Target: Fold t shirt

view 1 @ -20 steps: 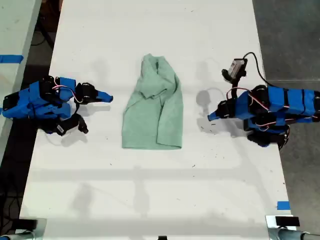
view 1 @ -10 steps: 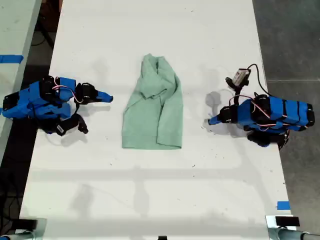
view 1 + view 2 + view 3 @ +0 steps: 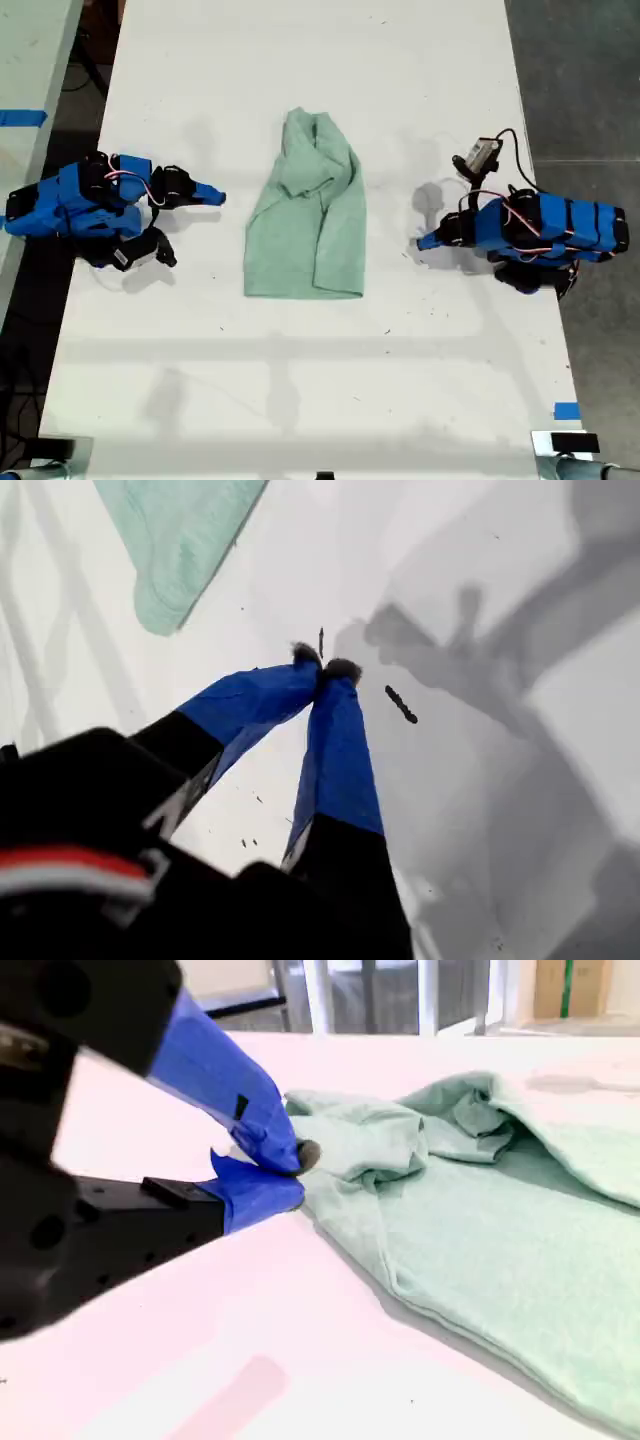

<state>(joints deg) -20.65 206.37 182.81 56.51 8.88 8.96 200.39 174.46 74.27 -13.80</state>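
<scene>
My second end effector and the t shirt (image 3: 305, 225) stay put.

The first wrist view cuts the t shirt (image 3: 175, 540) down to one corner. In the second wrist view its hem runs out of frame. In the exterior view the table's (image 3: 300, 400) far and near edges are cropped off.

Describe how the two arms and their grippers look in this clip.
Both arms are bright blue with black motor blocks and thin red and white cables looped over them. My first gripper has tapered blue fingers with dark, worn tips. My second gripper has blue fingers on a black body. One arm carries a small camera on a black cable.
</scene>
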